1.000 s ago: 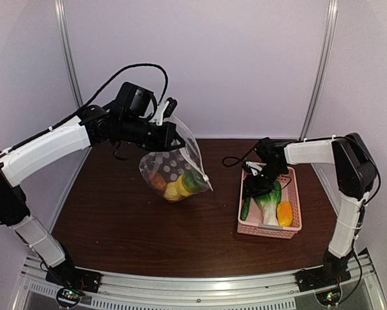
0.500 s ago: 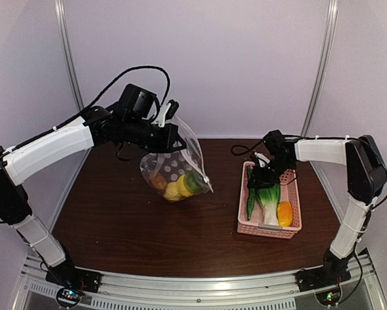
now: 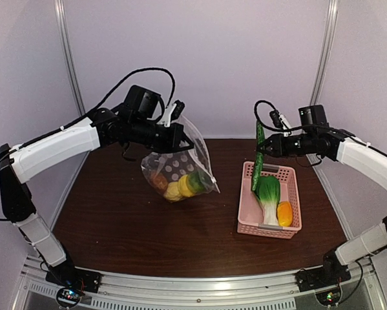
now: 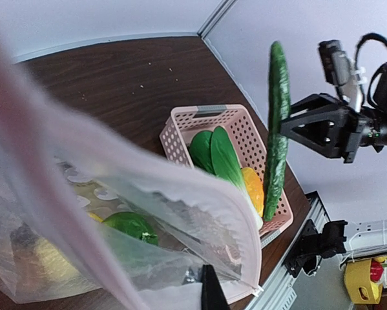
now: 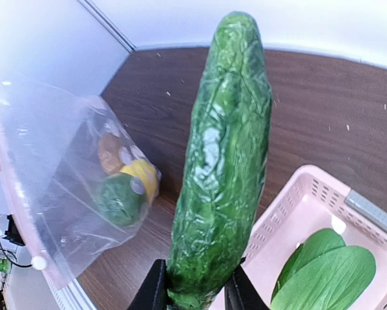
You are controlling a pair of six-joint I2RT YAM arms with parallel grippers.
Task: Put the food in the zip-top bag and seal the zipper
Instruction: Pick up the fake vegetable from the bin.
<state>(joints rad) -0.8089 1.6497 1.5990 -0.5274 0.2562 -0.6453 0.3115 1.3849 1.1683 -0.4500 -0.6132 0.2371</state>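
My left gripper (image 3: pixel 172 134) is shut on the top edge of the clear dotted zip-top bag (image 3: pixel 180 169) and holds it hanging above the table. Yellow lemons (image 3: pixel 179 187), a green piece and a brown piece lie in its bottom. In the left wrist view the bag's mouth (image 4: pixel 199 194) gapes open, with the white slider tab (image 4: pixel 256 290) at the end of the zipper. My right gripper (image 3: pixel 265 147) is shut on a long green vegetable (image 3: pixel 257 161), held upright above the pink basket's far left corner. It fills the right wrist view (image 5: pixel 225 161) between my jaws.
The pink perforated basket (image 3: pixel 246 223) stands on the right of the brown table. It holds a bok choy (image 3: pixel 269 196) and an orange-yellow piece (image 3: pixel 284 213). White walls and metal posts close in the back and sides.
My right gripper has lifted the green vegetable out of the basket and raised it upright. My left arm has shifted the bag slightly to the right.
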